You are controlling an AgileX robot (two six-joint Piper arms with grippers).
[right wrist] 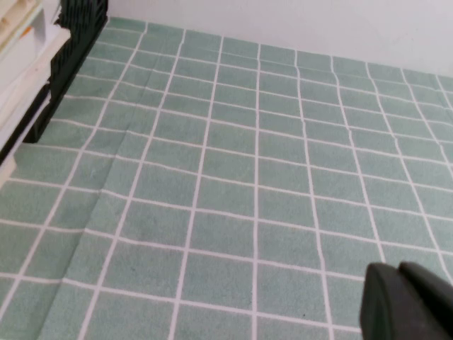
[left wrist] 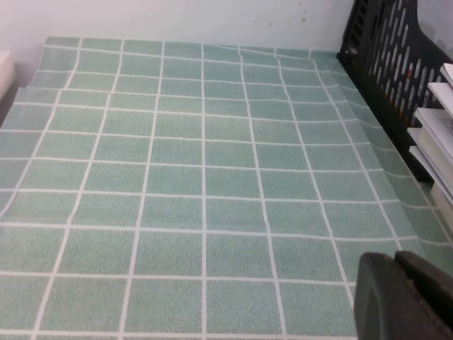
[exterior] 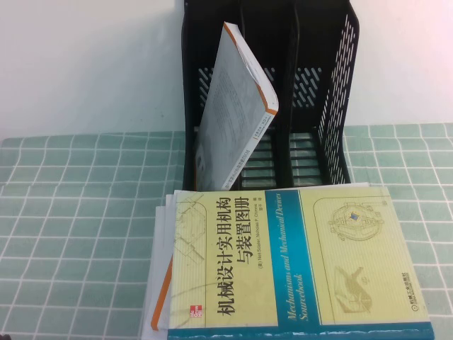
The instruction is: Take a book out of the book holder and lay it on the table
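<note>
The black book holder (exterior: 318, 85) stands at the back of the table (exterior: 71, 212). A white-grey book (exterior: 237, 106) with an orange edge leans tilted in its left compartment, and nothing grips it. Neither gripper shows in the high view. In the left wrist view my left gripper (left wrist: 395, 256) hovers low over the green cloth, shut and empty, with the holder (left wrist: 386, 42) off to one side. The right wrist view shows my right gripper (right wrist: 398, 268) also shut and empty over bare cloth, away from the holder (right wrist: 78, 28).
A stack of books lies flat in front of the holder, topped by a pale yellow and teal book (exterior: 297, 262) with an orange-spined one (exterior: 161, 297) beneath. The stack's edges show in both wrist views (left wrist: 435, 134) (right wrist: 21, 64). A white wall backs the table.
</note>
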